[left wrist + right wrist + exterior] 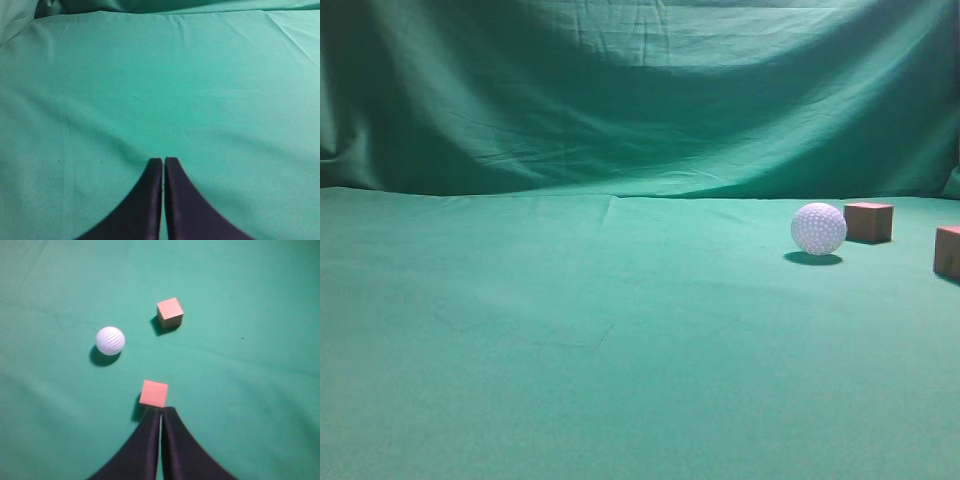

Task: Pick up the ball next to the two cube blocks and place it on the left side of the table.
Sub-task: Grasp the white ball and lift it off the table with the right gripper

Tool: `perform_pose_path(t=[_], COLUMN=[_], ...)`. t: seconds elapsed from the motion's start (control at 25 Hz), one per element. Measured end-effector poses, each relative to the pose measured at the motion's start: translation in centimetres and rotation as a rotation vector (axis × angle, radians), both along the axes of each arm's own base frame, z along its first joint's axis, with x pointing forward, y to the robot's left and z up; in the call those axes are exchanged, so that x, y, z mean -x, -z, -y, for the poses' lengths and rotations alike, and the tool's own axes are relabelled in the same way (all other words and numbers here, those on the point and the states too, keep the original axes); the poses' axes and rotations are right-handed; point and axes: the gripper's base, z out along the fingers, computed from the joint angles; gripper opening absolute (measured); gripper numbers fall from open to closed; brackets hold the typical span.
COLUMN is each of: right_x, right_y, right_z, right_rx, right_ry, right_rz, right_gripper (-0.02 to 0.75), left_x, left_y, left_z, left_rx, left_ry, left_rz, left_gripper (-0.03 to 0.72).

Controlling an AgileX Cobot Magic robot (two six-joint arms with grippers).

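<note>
The white dimpled ball (818, 228) rests on the green table (570, 350) at the right, also in the right wrist view (110, 340). One reddish-brown cube block (869, 221) sits just right of and behind it; the other (948, 250) is cut by the right edge. In the right wrist view the far cube (170, 313) lies right of the ball and the near cube (153, 393) lies just ahead of my right gripper (161, 411), which is shut and empty above the cloth. My left gripper (163, 161) is shut and empty over bare cloth. Neither gripper shows in the exterior view.
A green cloth backdrop (640, 90) hangs behind the table. Folded cloth (20, 20) lies at the far left of the left wrist view. Bare green cloth (520, 320) covers the table's left and middle.
</note>
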Motion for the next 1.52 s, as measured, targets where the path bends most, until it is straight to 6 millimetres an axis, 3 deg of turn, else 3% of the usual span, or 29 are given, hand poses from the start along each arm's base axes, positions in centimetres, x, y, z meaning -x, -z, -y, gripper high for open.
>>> perform_pose_path(t=[0.32, 0.36, 0.4, 0.64, 0.76, 1.0, 1.04, 1.28, 1.52], right_x=[-5.8, -6.6, -7.5, -11.8, -13.7, -16.1, -16.3, -16.9, -17.2], right_y=[3.4, 3.9, 4.3, 6.7, 8.2, 11.3, 11.8, 13.9, 14.9], right_z=[-4.6, -5.0, -5.4, -7.6, -8.4, -9.4, -9.5, -9.7, -9.8], right_rx=[0.033, 0.023, 0.017, -0.018, -0.009, 0.016, 0.02, 0.04, 0.056], right_ry=[-0.113, -0.109, -0.105, -0.081, -0.078, -0.076, -0.076, -0.08, -0.097], right_rz=[-0.095, -0.111, -0.128, -0.231, -0.268, -0.337, -0.347, -0.379, -0.377], right_gripper=[0.0, 0.048, 0.048, 0.505, 0.633, 0.623, 0.565, 0.567, 0.313], left_x=[0.0, 0.0, 0.0, 0.0, 0.0, 0.0, 0.0, 0.0, 0.0], left_y=[0.0, 0.0, 0.0, 0.0, 0.0, 0.0, 0.0, 0.0, 0.0], left_z=[0.0, 0.0, 0.0, 0.0, 0.0, 0.0, 0.0, 0.0, 0.0], left_rx=[0.0, 0.0, 0.0, 0.0, 0.0, 0.0, 0.0, 0.0, 0.0], left_ry=[0.0, 0.0, 0.0, 0.0, 0.0, 0.0, 0.0, 0.0, 0.0], left_rz=[0.0, 0.0, 0.0, 0.0, 0.0, 0.0, 0.0, 0.0, 0.0], left_gripper=[0.0, 0.0, 0.0, 0.0, 0.0, 0.0, 0.0, 0.0, 0.0])
